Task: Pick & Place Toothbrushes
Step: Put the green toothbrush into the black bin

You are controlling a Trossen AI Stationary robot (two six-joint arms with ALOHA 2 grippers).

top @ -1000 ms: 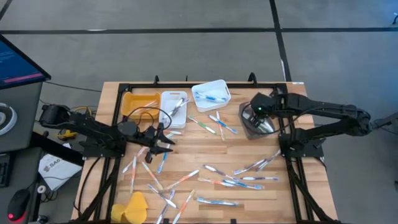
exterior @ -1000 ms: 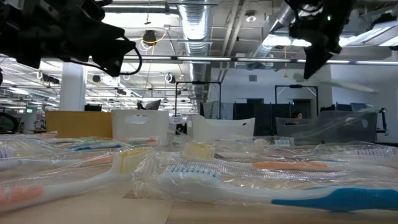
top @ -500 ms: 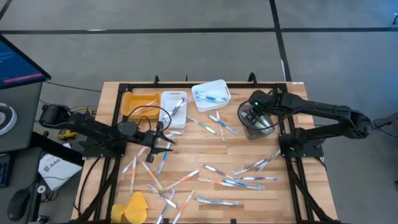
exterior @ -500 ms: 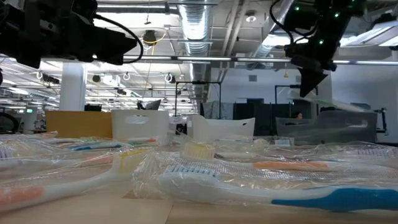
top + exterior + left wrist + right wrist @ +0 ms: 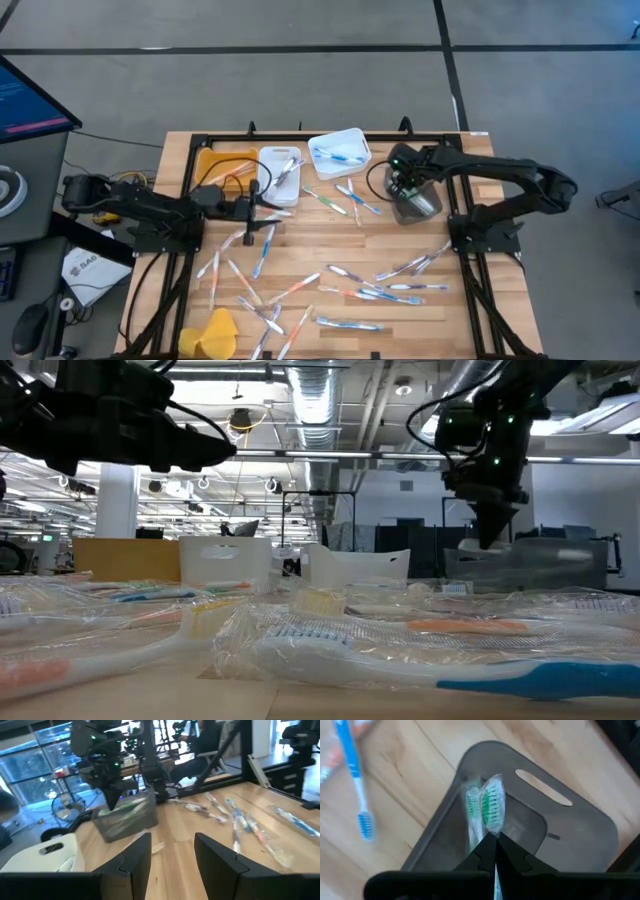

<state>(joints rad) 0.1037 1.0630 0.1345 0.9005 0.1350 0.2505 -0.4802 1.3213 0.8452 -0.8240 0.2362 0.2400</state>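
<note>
R gripper is over the grey bin near the surface's far-right corner, jaws pressed together on a wrapped green toothbrush — bristle head pointing down into the bin. Another green-bristled brush lies inside the bin, just beside the held one. Low view: R arm hangs above the bin's rim.

L gripper sits well above the surface's left half, just in front of the white bin at the far edge; jaws spread partway, nothing between them in the L wrist view, bare wood showing in the gap.

Bins along the far edge, L to R: orange bin, the white bin w/ a few brushes, then a tilted white bin w/ blue brushes, then the grey one well apart to the right.

Rest of the toothbrushes are scattered loose, mostly in clear wrappers — a cluster toward the near-right, more toward the near-left edge, a few between the tilted white bin and the grey bin. Yellow cloth lump at the near-left corner. A blue brush lies on the wood just beside the grey bin.
</note>
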